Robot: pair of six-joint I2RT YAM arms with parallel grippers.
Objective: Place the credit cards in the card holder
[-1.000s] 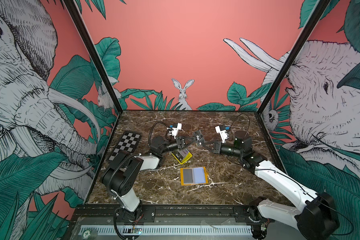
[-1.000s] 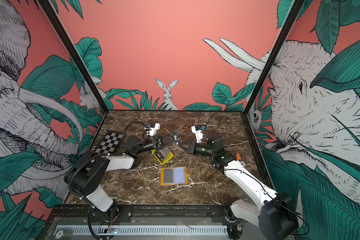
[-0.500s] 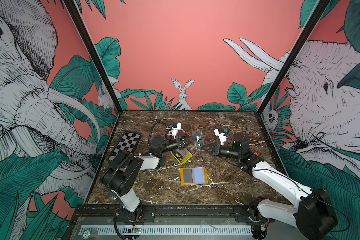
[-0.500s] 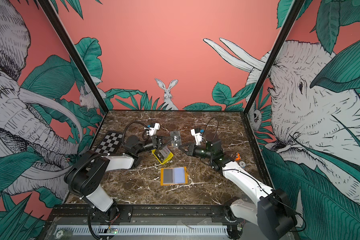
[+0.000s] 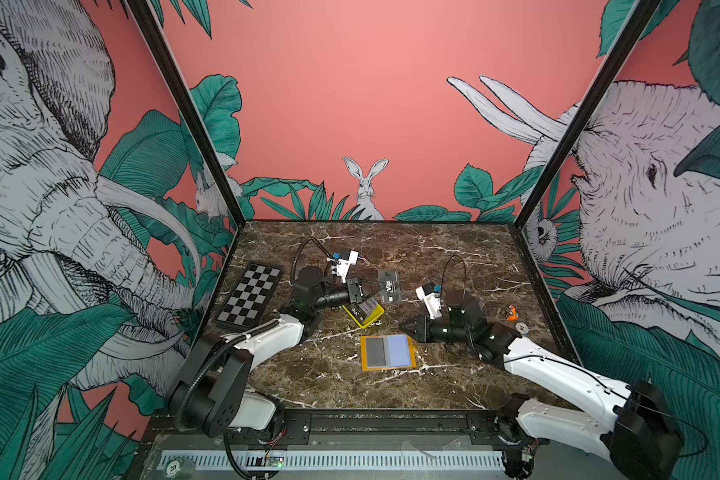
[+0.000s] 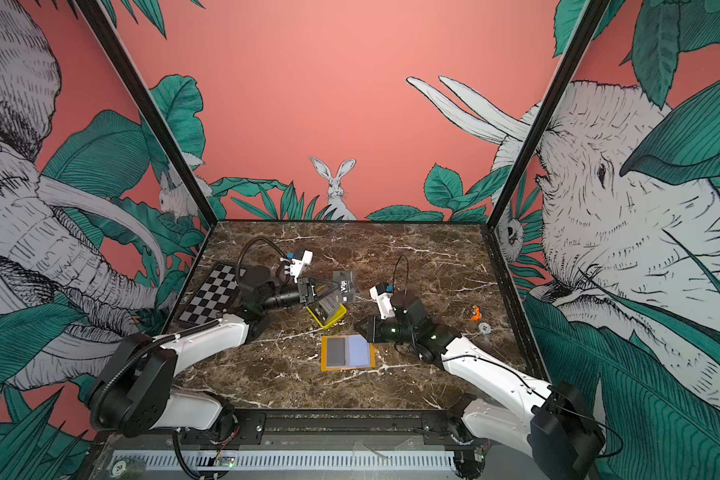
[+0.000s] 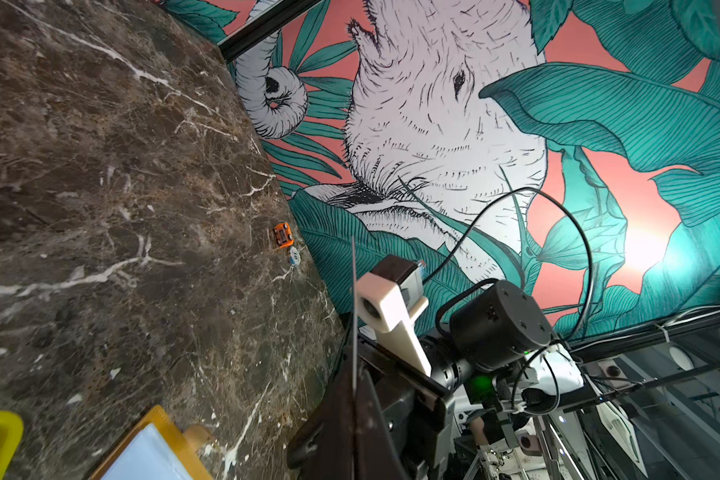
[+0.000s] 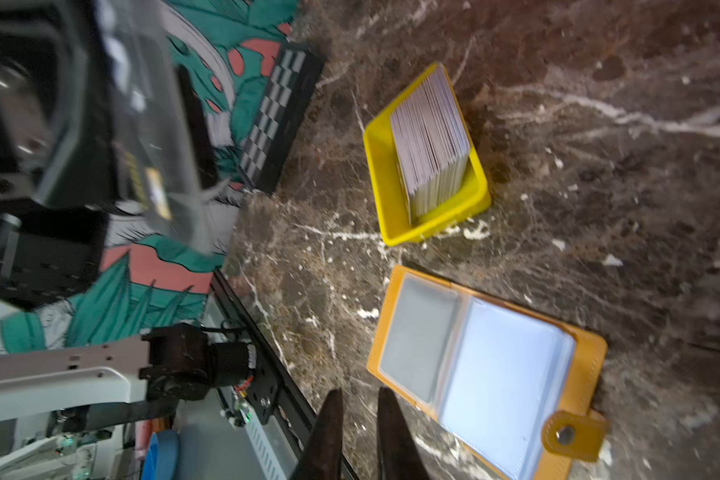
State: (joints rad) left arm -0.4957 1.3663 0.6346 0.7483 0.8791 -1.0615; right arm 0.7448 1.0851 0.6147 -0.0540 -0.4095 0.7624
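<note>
Your left hand (image 5: 377,287) pinches one credit card (image 5: 389,286) lifted clear of the yellow tray (image 5: 376,318); your right hand (image 8: 358,399), narrowly parted, hovers beside the card holder (image 5: 364,361) open on the table (image 5: 454,257), probably to steady it

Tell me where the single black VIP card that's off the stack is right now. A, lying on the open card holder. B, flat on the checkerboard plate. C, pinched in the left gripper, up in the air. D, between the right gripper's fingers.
C: in both top views the left gripper is shut on the VIP card and holds it in the air; the right gripper holds nothing.
</note>
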